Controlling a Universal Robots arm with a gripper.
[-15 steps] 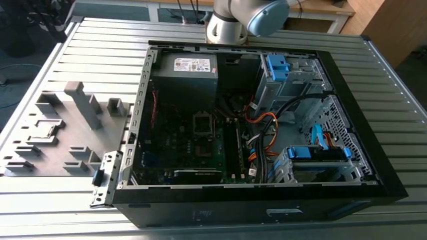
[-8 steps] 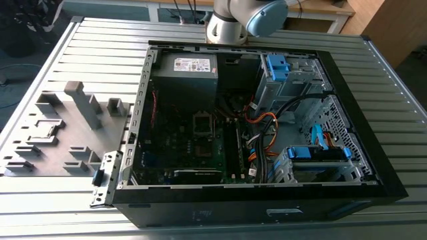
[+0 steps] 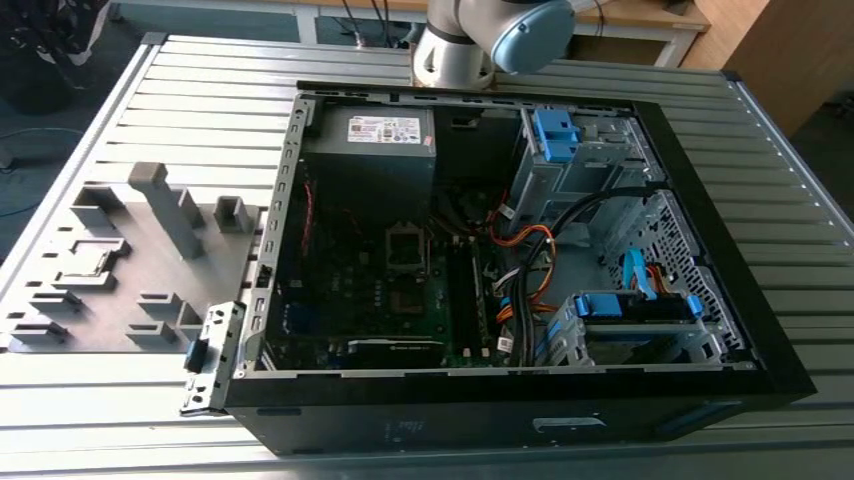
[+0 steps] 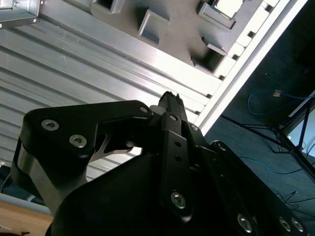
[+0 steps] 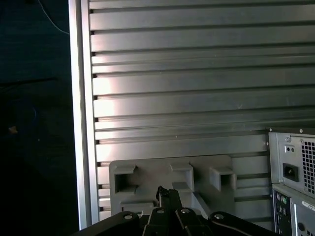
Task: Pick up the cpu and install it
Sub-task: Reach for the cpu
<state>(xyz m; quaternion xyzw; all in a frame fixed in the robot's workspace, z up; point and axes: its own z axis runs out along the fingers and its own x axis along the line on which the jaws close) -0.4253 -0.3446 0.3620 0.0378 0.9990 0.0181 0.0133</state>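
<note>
My gripper [image 4: 171,97] hangs high over the slatted table beside the grey fixture tray [image 4: 182,29]. Its black fingers are shut with nothing between them, and the same tips [image 5: 166,191] show over the tray's rim [image 5: 147,167] in the first wrist view. A pale shiny flat piece [image 4: 229,5] lies in one tray pocket; it may be the cpu, but I cannot tell. In the exterior view that tray [image 3: 200,290] lies at the left, with a square pocket [image 3: 91,262]. The open computer case [image 3: 747,330] holds the motherboard's dark square socket [image 3: 404,248].
The case lies on its side on the aluminium table [image 3: 160,90], with a power supply [image 3: 380,150], cables [image 3: 527,240] and blue drive brackets [image 3: 554,135] inside. The arm's base [image 3: 454,55] stands behind the case. The table edge [image 5: 78,123] drops to dark floor. The case's rear panel [image 5: 293,172] is close by.
</note>
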